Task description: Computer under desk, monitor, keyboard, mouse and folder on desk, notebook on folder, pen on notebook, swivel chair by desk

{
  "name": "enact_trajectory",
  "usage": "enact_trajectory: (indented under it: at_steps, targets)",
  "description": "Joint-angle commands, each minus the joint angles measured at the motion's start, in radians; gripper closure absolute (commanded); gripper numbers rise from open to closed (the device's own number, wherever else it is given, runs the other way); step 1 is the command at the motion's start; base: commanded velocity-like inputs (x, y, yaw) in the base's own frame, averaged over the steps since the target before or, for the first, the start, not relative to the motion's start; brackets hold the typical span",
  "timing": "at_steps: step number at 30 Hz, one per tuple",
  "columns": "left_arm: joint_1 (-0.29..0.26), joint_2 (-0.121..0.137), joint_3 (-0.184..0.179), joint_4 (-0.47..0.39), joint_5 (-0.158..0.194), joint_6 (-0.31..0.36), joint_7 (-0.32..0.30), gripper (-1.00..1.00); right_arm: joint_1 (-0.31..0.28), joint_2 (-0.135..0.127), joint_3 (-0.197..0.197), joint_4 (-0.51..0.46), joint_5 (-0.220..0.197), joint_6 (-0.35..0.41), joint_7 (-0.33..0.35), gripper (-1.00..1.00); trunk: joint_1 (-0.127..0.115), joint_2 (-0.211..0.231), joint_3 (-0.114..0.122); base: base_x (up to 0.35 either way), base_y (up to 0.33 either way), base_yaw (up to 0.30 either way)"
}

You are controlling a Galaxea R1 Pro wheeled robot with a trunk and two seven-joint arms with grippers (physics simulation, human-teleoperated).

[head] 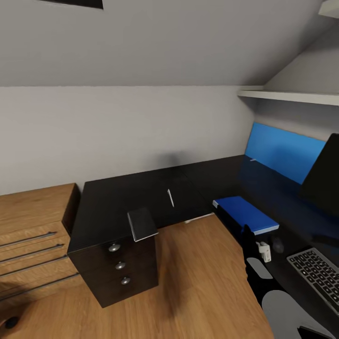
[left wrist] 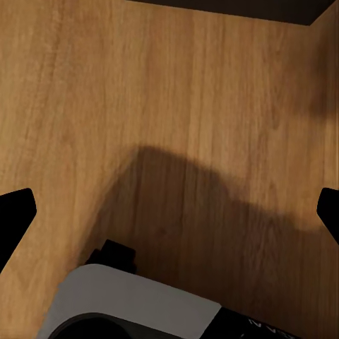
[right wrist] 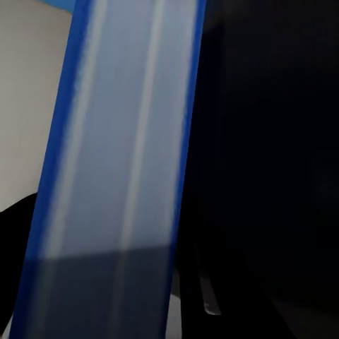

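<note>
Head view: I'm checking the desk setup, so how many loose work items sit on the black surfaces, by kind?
Folder: 1
Notebook: 1
Pen: 1
Keyboard: 1
Monitor: 1
Total: 5

The monitor [head: 325,179] is getting chopped off by the head view's right edge, and so is the keyboard [head: 316,278] at the desk's [head: 141,197] right end. Right gripper's jaw state is staying impossible to judge.
</note>
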Motion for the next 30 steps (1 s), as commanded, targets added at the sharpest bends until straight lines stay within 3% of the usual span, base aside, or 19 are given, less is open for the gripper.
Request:
enact_trajectory:
  at_steps: [1,30]
  targets:
    - [-0.001,0.000,-0.008,0.001,0.010,-0.005,-0.002,-1.00,-0.001,0.000,-0.005,0.005,-0.022,0.003,0.007,1.00,0.000,0.000,-0.001,0.007,-0.167,0.000]
    - [-0.001,0.001,-0.009,0.001,0.009,-0.005,-0.002,-1.00,-0.001,-0.002,-0.005,0.004,-0.022,0.003,0.006,1.00,0.000,0.000,-0.001,0.036,-0.023,0.000]
